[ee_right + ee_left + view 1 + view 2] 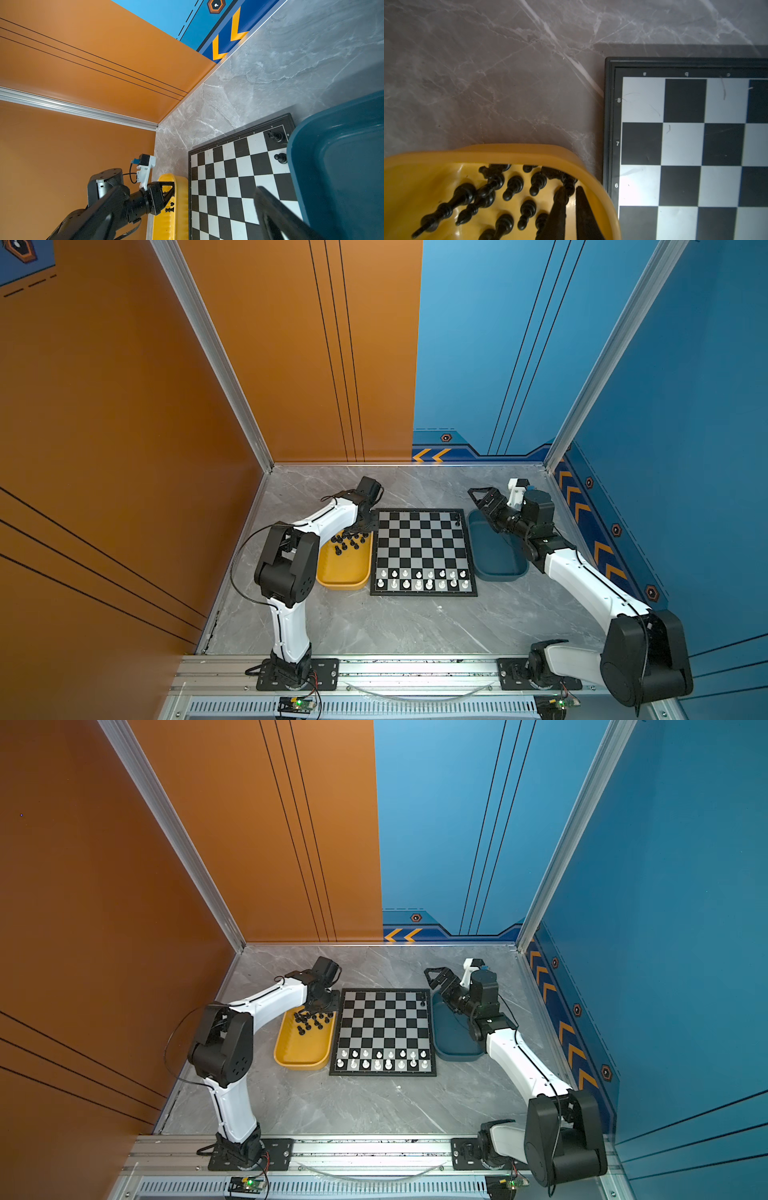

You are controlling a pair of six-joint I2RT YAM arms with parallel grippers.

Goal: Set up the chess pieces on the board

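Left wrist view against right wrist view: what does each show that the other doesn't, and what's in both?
Only left wrist: the left gripper, tips nearly together around one of the chess pieces by the wall of the yellow tray, grip unclear; also the bare corner of the board at ranks 8 to 6. Only right wrist: two standing pieces on the board's corner beside the dark blue tray, and the left arm from outside. Both: the yellow tray with black pieces in it, the board, the marble table.

Top views overlook everything; both wrist cameras share the board (683, 143).
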